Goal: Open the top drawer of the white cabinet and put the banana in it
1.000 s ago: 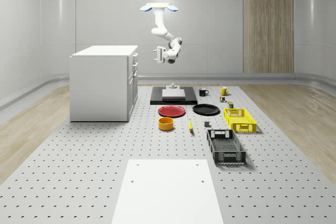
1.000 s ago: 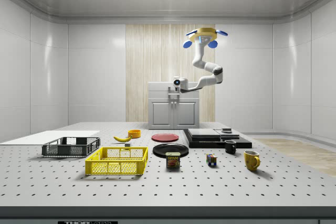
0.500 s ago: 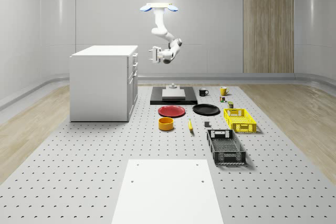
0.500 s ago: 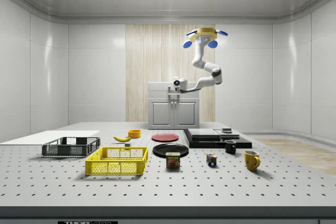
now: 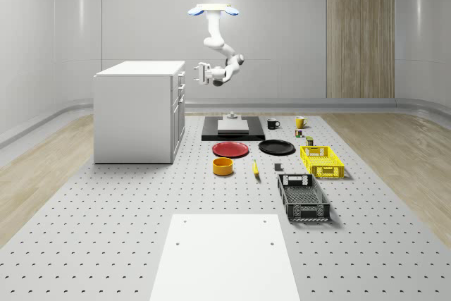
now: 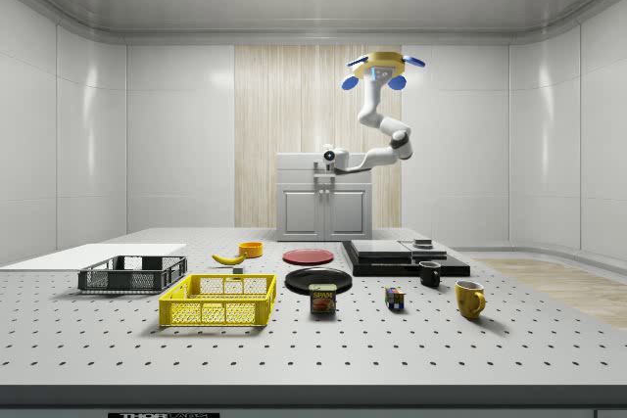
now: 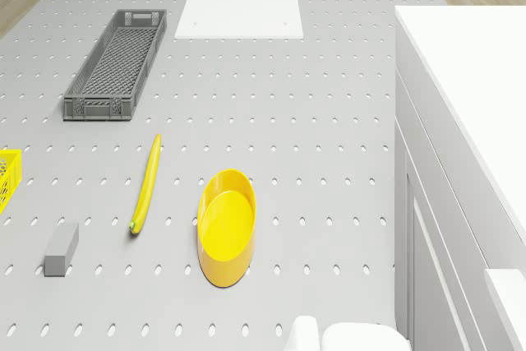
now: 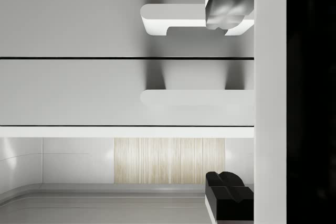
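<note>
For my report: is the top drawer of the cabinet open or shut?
Shut. The top drawer lies flush with the cabinet front.

White cabinet [image 5: 134,111]; yellow banana [image 7: 146,183]; yellow bowl [image 7: 227,225]; red plate [image 5: 230,149]; grey crate [image 7: 116,63].

Perforated table [image 5: 106,209], white cabinet [image 5: 137,114], banana [image 7: 146,182], yellow bowl [image 7: 226,223], grey crate [image 7: 115,63]
</note>
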{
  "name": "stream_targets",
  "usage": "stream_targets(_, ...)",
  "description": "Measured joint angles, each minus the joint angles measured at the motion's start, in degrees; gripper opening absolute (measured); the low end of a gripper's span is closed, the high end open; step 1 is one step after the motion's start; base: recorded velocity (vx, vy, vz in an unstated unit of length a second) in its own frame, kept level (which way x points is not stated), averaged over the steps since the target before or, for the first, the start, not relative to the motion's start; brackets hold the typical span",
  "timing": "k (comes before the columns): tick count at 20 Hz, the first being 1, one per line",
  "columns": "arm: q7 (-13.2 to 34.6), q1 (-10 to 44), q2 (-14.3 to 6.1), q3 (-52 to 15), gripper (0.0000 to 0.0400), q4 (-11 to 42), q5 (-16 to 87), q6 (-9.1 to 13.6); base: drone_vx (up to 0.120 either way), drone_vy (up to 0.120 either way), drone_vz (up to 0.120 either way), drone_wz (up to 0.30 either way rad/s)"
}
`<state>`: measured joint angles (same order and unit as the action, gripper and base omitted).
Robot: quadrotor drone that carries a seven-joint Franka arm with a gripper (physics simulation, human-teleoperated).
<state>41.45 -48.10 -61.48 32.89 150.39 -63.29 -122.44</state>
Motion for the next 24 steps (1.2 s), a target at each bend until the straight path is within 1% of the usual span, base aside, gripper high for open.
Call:
stream_targets(4, -1.6, -1.4, 1.9, -2.2, 0.04, -0.1, -3.4, -2.3, 0.0, 0.0, 0.0, 0.0)
stream_targets(9, -3.5, -2.6, 4.3, -4.6, 0.04, -0.5, -7.3, -4.2, 0.0, 0.0, 0.0, 0.0)
stream_targets(12, -4.0, -2.3, 4.9, -5.2, 0.04, -0.7, -8.2, -4.1, 0.0, 0.0, 0.0, 0.0)
stream_targets(19, -3.2, -1.1, 6.1, -6.8, 0.04, -2.2, -9.2, -3.1, 0.0, 0.0, 0.0, 0.0)
stream_targets(24, -4.0, -1.1, 7.7, -8.6, 0.04, -2.9, -11.6, -3.6, 0.0, 0.0, 0.0, 0.0)
